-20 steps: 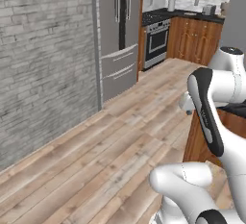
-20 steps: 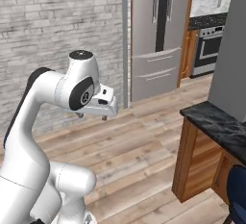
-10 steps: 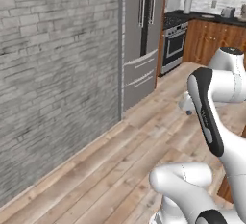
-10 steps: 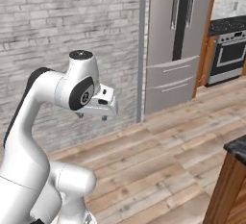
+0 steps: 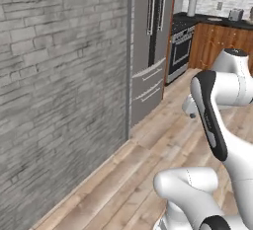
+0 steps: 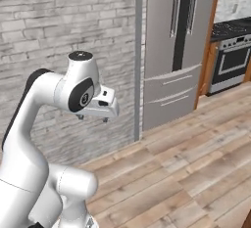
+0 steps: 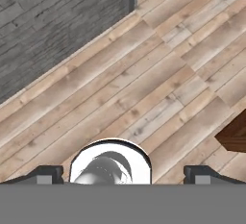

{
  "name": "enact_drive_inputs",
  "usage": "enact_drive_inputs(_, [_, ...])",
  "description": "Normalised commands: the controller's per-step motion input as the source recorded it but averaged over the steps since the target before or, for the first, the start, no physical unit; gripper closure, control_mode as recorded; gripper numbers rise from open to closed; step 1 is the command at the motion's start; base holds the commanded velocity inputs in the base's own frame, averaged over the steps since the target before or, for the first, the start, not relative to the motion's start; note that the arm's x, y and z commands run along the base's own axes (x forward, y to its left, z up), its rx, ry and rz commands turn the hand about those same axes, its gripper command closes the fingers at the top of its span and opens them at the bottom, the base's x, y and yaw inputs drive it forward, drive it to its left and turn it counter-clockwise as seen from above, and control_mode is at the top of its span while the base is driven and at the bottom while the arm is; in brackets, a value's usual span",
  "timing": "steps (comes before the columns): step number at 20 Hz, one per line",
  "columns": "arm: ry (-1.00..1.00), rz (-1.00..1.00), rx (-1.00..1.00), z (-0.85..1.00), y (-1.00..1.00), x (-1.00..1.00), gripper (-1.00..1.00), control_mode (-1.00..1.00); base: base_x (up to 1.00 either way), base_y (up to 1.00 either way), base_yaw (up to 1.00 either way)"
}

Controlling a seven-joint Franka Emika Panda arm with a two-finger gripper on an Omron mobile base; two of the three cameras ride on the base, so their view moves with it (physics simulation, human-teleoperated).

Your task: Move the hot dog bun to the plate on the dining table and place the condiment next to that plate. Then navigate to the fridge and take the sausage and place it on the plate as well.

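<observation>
Hand view: the gripper [image 7: 123, 174] looks down at the wooden floor [image 7: 144, 88], its two dark tips set wide apart at the frame's bottom corners with nothing between them, so it is open and empty. Beyond the tips, the base of a grey brick wall [image 7: 53, 21] crosses the far part of the frame. In the right base view the gripper [image 6: 93, 118] hangs folded close to the arm, well short of the fridge [image 6: 176, 46], which stands ahead and to its right, doors shut. A stove [image 6: 235, 60] lies farther off, past the fridge.

Compared with the frames a second and half a second ago, the whole scene has shifted: the fridge now appears larger and farther right, while the arm's pose is unchanged. This reads as the base driving, not objects moving. The likely stage is navigation to the fridge; the sausage is presumably inside, hidden behind the closed doors, and cannot be seen.
</observation>
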Motion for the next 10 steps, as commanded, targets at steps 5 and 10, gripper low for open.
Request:
enact_drive_inputs(5, [0.0, 0.0, 0.0, 0.0, 0.0, 0.0, -1.0, 1.0, 1.0, -0.22, -0.28])
enact_drive_inputs(10, [0.0, 0.0, 0.0, 0.0, 0.0, 0.0, -1.0, 1.0, 1.0, -0.19, -0.27])
